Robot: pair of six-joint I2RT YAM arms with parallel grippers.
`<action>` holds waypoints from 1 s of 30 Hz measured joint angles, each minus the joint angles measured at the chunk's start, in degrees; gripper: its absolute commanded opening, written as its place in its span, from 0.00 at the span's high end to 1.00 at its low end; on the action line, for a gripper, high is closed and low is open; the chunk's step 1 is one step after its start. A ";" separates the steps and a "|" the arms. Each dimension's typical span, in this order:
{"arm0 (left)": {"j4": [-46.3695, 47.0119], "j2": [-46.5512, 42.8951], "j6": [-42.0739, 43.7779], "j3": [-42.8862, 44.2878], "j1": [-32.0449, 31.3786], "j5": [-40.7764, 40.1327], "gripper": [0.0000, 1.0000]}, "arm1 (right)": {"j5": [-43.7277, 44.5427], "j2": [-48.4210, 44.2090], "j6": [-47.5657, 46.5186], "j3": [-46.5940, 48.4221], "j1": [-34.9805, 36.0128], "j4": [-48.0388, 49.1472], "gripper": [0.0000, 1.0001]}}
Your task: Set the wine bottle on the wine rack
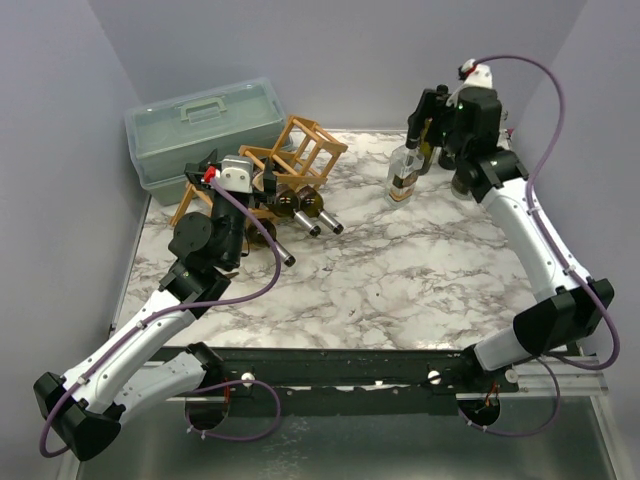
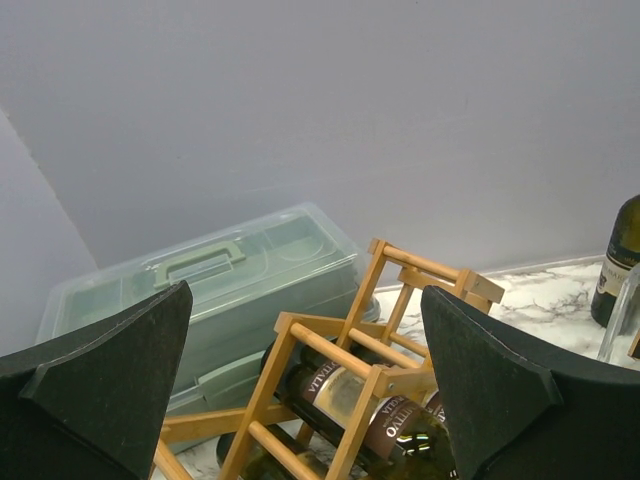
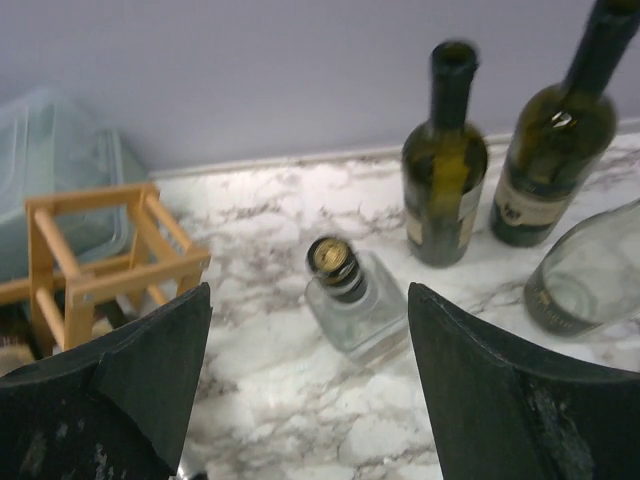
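Although a glass vessel (image 3: 590, 275) to the right of the right hand (image 3: 308, 295) is cut off by the frame edge, the hand itself shows plainly: released and grasping nothing. A clear bottle (image 3: 352, 300) stands upright below, between its fingers. Two dark wine bottles (image 3: 445, 190) stand beyond. The left hand (image 2: 305, 300) is spread wide and empty above the wine rack (image 2: 340, 385), whose racked bottles are partly hidden. A toolbox (image 2: 220, 290) lies just behind the rack.

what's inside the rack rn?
Dark bottles lie in the lower cells of the rack; three necks stick out toward the front. Upper cells look empty. The left arm covers its left part from above, so cells there can't be checked.
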 measured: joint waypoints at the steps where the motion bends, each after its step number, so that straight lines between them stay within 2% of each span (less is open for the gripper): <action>1: 0.00 0.00 -0.04 0.00 -0.04 0.02 0.02 | 0.00 0.90 0.37 2.01 -1.38 -0.02 0.17; 9: 0.00 0.02 -0.44 0.00 -0.87 0.50 0.02 | 0.20 13.11 1.31 17.94 -8.87 -1.66 0.16; 17: 0.00 0.02 -0.59 0.00 -1.49 0.85 0.01 | -1.11 27.69 1.33 34.86 -12.66 -6.45 0.16; 24: 0.00 0.28 -0.66 0.00 -1.51 1.27 0.01 | -2.71 35.36 0.28 42.27 -14.03 -6.99 0.16; 30: 0.00 0.90 -0.63 0.00 -1.66 1.33 0.02 | -3.89 39.39 -0.31 43.41 -14.03 -6.34 0.17</action>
